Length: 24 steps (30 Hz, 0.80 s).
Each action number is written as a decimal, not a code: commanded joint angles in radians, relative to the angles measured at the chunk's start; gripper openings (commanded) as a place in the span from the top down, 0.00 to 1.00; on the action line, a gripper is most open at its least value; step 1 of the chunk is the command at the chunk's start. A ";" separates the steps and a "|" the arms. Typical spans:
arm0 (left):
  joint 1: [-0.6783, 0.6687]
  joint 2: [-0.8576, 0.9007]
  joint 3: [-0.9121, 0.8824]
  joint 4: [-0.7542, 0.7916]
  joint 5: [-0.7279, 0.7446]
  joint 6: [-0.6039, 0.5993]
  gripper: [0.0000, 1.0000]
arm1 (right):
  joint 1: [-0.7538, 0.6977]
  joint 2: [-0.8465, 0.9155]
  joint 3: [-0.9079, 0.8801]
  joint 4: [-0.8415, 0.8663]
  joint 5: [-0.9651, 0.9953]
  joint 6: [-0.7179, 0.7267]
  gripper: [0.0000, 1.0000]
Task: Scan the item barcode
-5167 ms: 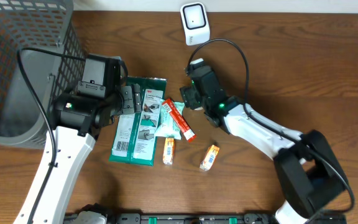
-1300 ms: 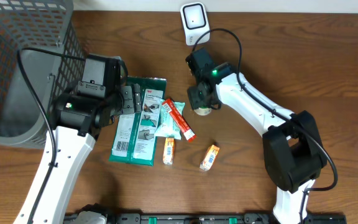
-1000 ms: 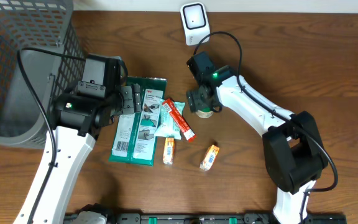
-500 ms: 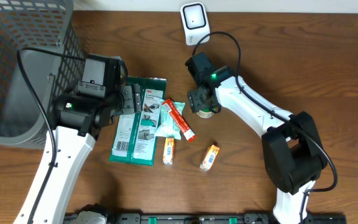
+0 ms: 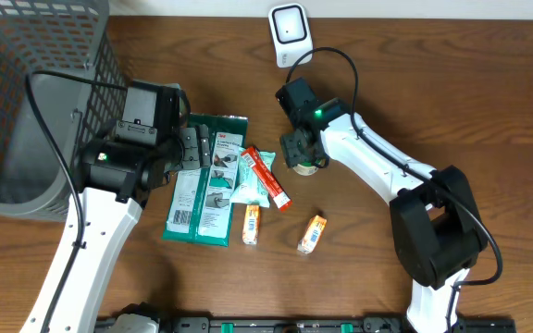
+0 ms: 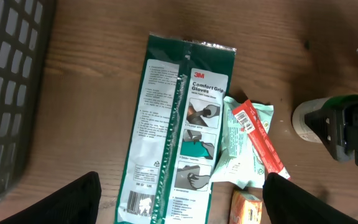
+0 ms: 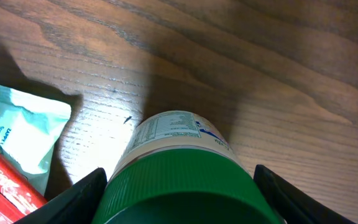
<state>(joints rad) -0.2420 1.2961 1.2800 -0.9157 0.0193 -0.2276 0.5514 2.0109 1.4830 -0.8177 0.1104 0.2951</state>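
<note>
Now right gripper (image 7: 179, 194) straddles green-capped white plastic bottle (image 7: 173, 134) on brown wooden table (image 7: 291, 62), grip unclear; left gripper (image 6: 182, 199) wide, empty.

Right gripper (image 5: 302, 151) down over small bottle (image 5: 306, 166), just below white scanner (image 5: 289, 33). Left of it: red stick (image 5: 268, 178) on teal pouch (image 5: 251, 191), green glove packet (image 5: 206, 180). Two orange packets (image 5: 251, 224) nearer front. Grey basket (image 5: 54, 55) far left.

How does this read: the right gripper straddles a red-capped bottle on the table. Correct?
No: the cap is green, not red. The right wrist view shows the right gripper straddling a green-capped bottle on the table.
</note>
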 commanded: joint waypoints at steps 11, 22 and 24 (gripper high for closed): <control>0.005 0.004 0.013 0.000 -0.013 0.014 0.16 | 0.014 -0.029 -0.008 -0.015 0.004 -0.004 0.28; 0.005 0.004 0.013 0.000 -0.012 0.014 0.16 | 0.015 -0.029 -0.031 -0.006 0.005 -0.004 0.29; 0.005 0.004 0.013 0.000 -0.012 0.014 0.16 | 0.015 -0.029 -0.035 0.003 0.005 -0.004 0.29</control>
<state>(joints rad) -0.2420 1.2961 1.2800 -0.9157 0.0193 -0.2276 0.5606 2.0106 1.4639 -0.8223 0.1097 0.2951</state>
